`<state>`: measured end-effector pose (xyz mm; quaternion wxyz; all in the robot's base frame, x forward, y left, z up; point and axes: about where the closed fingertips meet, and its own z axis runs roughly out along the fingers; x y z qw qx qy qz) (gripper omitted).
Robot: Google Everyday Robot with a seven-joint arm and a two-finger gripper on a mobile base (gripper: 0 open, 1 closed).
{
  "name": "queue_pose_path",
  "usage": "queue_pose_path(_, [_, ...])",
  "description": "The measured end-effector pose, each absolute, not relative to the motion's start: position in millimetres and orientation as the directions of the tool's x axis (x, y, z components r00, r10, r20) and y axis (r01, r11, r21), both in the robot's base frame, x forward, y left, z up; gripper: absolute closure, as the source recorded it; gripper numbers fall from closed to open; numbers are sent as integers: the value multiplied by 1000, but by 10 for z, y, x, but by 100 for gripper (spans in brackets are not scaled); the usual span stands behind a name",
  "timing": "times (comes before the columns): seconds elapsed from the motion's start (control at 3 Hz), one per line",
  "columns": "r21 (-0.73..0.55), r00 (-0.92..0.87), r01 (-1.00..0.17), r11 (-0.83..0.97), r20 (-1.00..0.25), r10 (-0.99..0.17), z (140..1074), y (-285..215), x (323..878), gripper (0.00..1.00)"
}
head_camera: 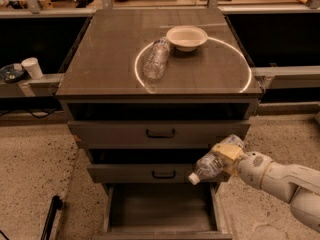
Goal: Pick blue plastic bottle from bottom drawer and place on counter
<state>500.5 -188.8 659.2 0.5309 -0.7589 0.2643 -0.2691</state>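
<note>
The blue plastic bottle (205, 168) sits clamped in the gripper (227, 152), cap tilted down-left. Both hang above the open bottom drawer (160, 206)

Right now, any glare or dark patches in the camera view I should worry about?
Camera view: bright ring glare on the counter, running past the clear bottle beside the bowl; recesses above the upper drawers deep in shadow; bottom drawer dim but readable; the gripper, in front of the middle drawer at its right end, holds the blue plastic bottle evenly lit.
</note>
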Motion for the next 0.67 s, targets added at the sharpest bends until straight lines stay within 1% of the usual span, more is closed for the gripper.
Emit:
queue_pose_path(0.33, [-932, 690, -73, -354, 210, -693, 6884, -1854, 5029, 100])
queue_pose_path(0.67, [-928, 687, -70, -365, 221, -693, 6901, -1852, 5044, 100])
